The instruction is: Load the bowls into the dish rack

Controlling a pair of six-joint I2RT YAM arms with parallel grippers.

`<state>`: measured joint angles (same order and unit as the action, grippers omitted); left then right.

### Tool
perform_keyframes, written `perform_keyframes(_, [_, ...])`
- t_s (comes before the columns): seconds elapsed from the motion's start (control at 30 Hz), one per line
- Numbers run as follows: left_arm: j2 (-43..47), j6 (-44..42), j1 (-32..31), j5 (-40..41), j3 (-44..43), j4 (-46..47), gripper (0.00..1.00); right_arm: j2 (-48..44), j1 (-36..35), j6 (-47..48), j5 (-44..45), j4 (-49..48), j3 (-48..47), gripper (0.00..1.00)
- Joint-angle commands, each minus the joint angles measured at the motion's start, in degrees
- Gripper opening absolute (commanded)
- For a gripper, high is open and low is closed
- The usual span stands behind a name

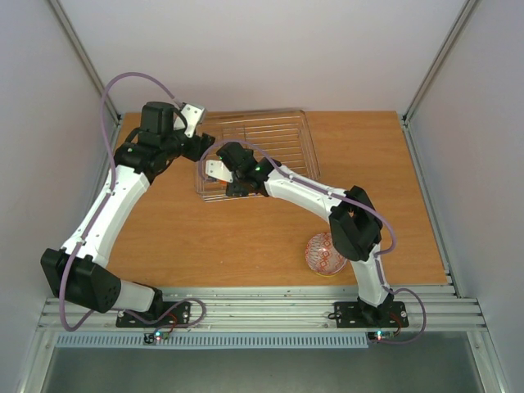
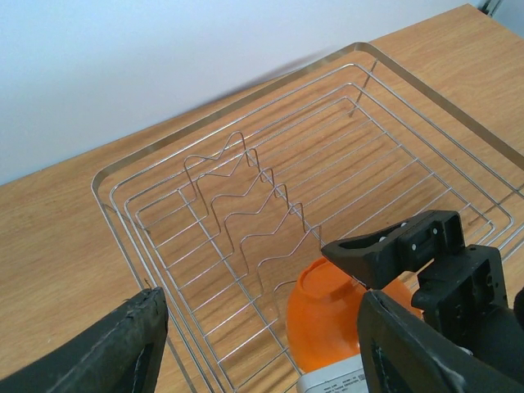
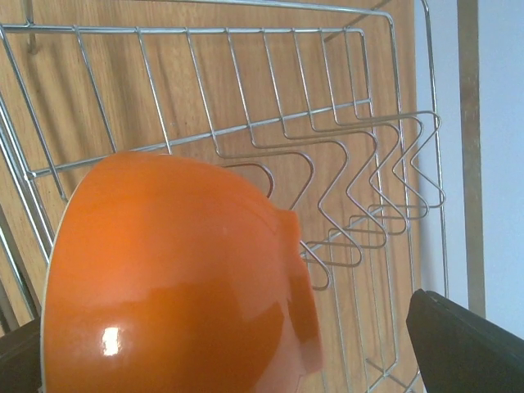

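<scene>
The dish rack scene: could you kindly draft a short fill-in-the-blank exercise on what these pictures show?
1. The plain bowl at the right pincer, over the dish rack, is ____ in colour.
2. The left pincer has its jaws ____, with nothing between them.
3. The red-patterned bowl stands on the table beside the ____ arm's base.

Missing words: orange; open; right.
</scene>
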<state>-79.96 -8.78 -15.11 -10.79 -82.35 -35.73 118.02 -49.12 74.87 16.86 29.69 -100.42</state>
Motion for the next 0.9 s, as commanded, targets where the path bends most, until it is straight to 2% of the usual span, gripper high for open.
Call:
perform_keyframes(0.0, [-0.2, 0.6, 0.3, -0.4, 1.1, 3.1, 0.65, -2.1, -0.5, -0.7, -1.1, 0.6, 1.4, 0.99])
perform_keyframes(0.13, [0.0, 0.5, 0.3, -0.3, 1.3, 3.3, 0.65, -4.5, -0.5, -2.1, -2.8, 1.2, 1.8, 0.99])
perform_keyframes(0.3, [-0.2, 0.4, 0.3, -0.5, 1.4, 3.5, 0.65, -9.0, -0.5, -5.1, -9.7, 4.6, 1.1, 0.99])
perform_keyframes(0.67, [0.0, 0.5, 0.3, -0.4, 1.7, 3.6, 0.65, -11.9, -0.1, -8.5, -8.8, 4.0, 2.0, 0.99])
perform_keyframes(0.77, [-0.1, 0.5, 0.3, -0.5, 1.7, 3.6, 0.65, -14.4, 0.0, -11.6, -5.2, 0.3, 4.2, 0.99])
perform_keyframes(0.87, [-0.1, 0.6, 0.3, -0.7, 1.7, 3.6, 0.65, -16.5, 0.6, -17.5, 2.6, -2.0, 5.3, 0.99])
